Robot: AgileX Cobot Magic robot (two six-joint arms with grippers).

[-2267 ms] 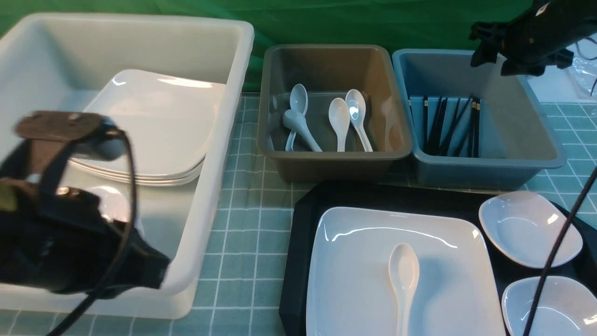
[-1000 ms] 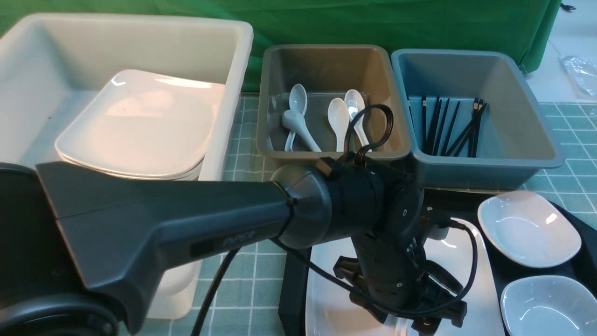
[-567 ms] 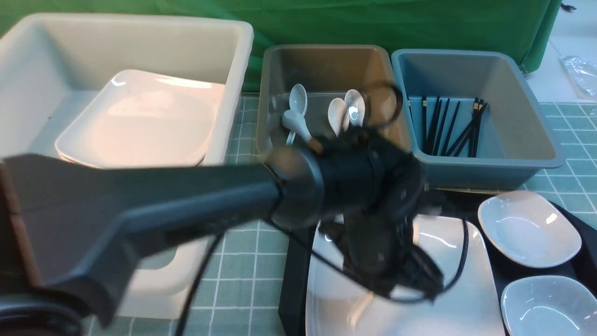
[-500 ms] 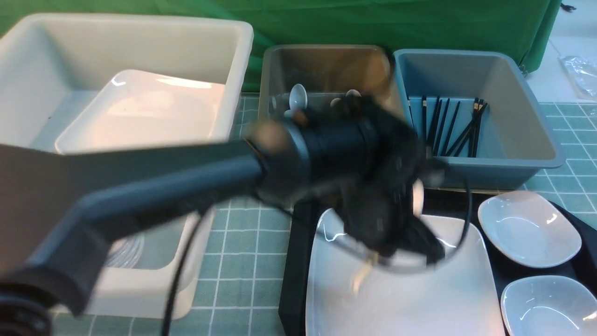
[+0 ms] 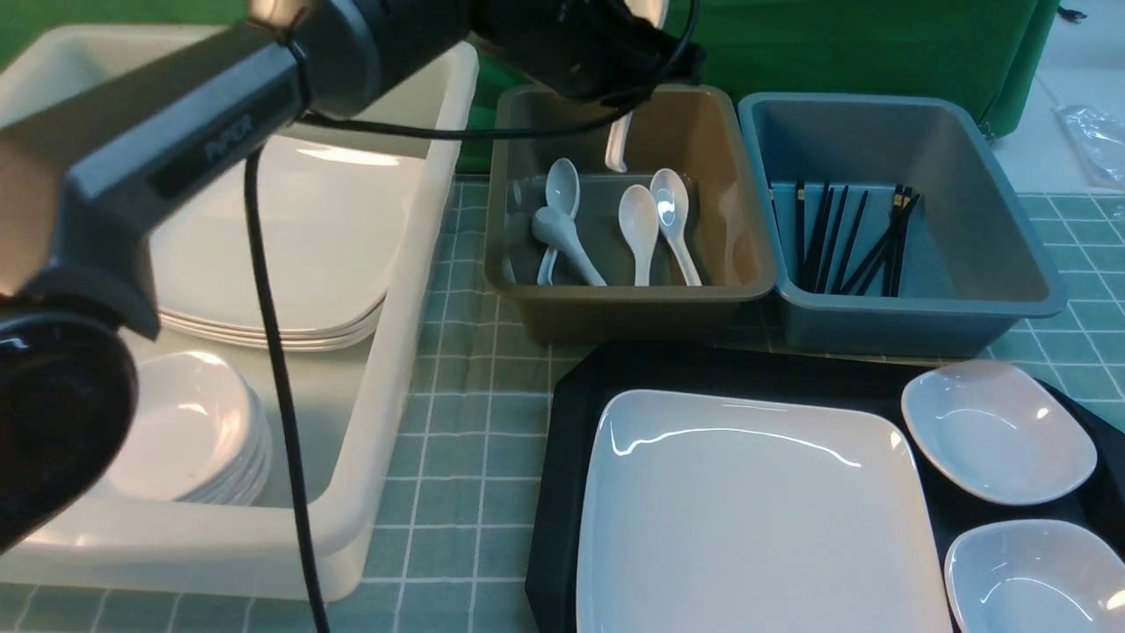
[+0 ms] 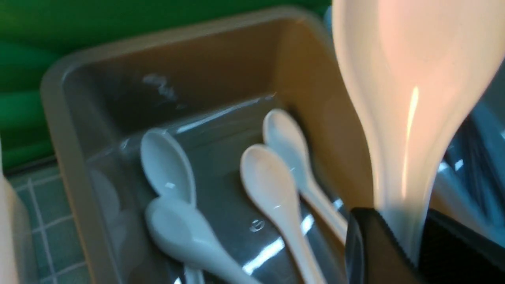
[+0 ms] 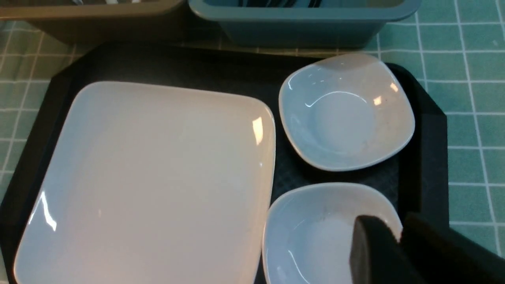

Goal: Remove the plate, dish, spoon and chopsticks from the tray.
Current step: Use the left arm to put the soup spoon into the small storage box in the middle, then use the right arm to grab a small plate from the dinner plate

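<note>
Right pincer is seen over the near small dish, jaws drawn almost together, nothing gripped.

Tray: black, clipped corners, raised rim, diamond-textured floor. Carried on it are the plate at left, with the near small dish and far small dish at right. No chopsticks are seen on it.

Plate is judged stiff, glossy, slippery, likely breakable, and the heaviest piece left. It lies flat, so it is best pinched at the shallow raised rim along a straight edge, not at a rounded corner. Dishes are judged lighter, with deeper walls, so an easier rim grip is expected.

Beyond the tray, on the green-checked counter:
- white bin at left, stacked plates and dishes inside
- grey bin, four white spoons inside
- blue bin, black chopsticks inside

Left pincer is held above the grey bin, clamped on the spoon at its narrow neck. Spoon is judged light, with a slick glaze, so slip is possible.
</note>
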